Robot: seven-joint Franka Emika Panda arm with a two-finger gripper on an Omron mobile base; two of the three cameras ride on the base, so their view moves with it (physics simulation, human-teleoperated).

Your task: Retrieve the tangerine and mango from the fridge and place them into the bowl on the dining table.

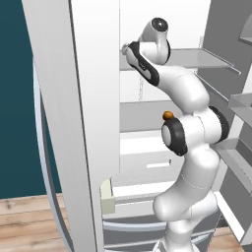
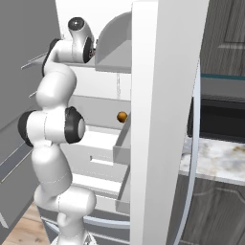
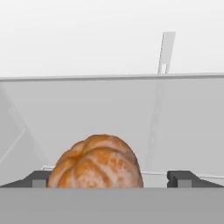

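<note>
Tangerine [image 3: 95, 162] sits on a grey shelf [image 3: 109, 118] inside the open fridge [image 1: 93, 98], high up in the compartment; in the left base view it is hidden behind the arm's wrist, and in the right base view [image 2: 122, 116] it is hidden too. From the hand view, fruit lies close in front of the claw [image 3: 112, 178], between the two dark fingertips [image 3: 179, 178] but nearer the one on the picture's left. Claw is fully open, holding nothing.

My read: approach for the first pick, grasp not yet made. To do it well I would shift the hand slightly toward the fruit's side so it centres between the tips, then advance until the tips pass its widest part before closing. Closing off-centre risks nudging a round fruit and sending it rolling along the shelf. Close gently, lift just clear, withdraw straight out past the door. Mango, bowl: not identified here.
</note>
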